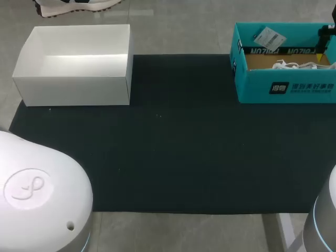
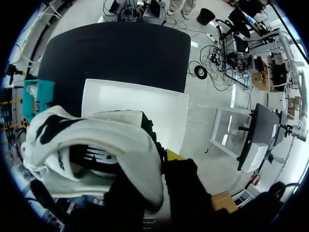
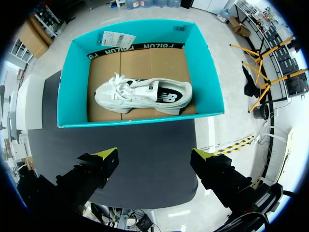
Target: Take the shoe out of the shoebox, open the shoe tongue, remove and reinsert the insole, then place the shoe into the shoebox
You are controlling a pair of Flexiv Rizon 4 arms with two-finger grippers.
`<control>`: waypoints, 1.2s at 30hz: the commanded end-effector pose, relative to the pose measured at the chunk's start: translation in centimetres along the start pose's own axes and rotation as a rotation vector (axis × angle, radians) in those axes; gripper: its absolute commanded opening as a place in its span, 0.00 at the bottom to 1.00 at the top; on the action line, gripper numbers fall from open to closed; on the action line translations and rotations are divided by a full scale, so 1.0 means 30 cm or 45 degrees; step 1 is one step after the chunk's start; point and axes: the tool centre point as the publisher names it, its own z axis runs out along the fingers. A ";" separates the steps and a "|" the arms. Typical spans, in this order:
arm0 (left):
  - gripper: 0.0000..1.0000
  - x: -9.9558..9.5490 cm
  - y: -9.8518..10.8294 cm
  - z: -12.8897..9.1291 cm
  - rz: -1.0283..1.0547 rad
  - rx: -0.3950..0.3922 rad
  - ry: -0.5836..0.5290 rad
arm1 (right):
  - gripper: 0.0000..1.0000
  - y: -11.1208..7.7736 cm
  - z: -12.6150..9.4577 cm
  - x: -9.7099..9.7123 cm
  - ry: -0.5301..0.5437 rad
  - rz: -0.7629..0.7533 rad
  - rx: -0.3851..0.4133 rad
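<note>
My left gripper (image 2: 163, 162) is shut on a white shoe with black markings (image 2: 91, 145), held above the white box (image 2: 140, 101). One yellow fingertip (image 2: 174, 155) shows; the shoe hides the other. In the head view only that shoe's sole (image 1: 73, 6) shows, beyond the white box (image 1: 76, 65). A second white shoe (image 3: 142, 94) sits upright on the cardboard floor of the teal shoebox (image 3: 212, 72). My right gripper (image 3: 155, 157) hangs open above the mat, just short of the shoebox's near wall, with nothing between its fingers. It shows at the teal shoebox (image 1: 286, 86) as dark fingers (image 1: 324, 39).
A black mat (image 1: 173, 152) covers the middle of the table. The open white box stands at its far left corner and the teal shoebox at its far right corner. A paper tag (image 1: 269, 38) rests on the shoebox's back wall.
</note>
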 end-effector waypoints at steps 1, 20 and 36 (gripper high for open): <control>0.00 -0.041 -0.110 -0.022 0.011 -0.355 0.024 | 1.00 -0.002 0.000 0.000 0.001 0.002 -0.003; 0.00 -0.194 -0.332 -0.035 -0.020 -0.416 0.009 | 1.00 -0.002 0.000 0.000 0.001 0.002 -0.003; 0.00 -0.362 -0.494 -0.012 0.115 -0.354 -0.056 | 1.00 -0.002 0.000 0.000 0.001 0.002 -0.003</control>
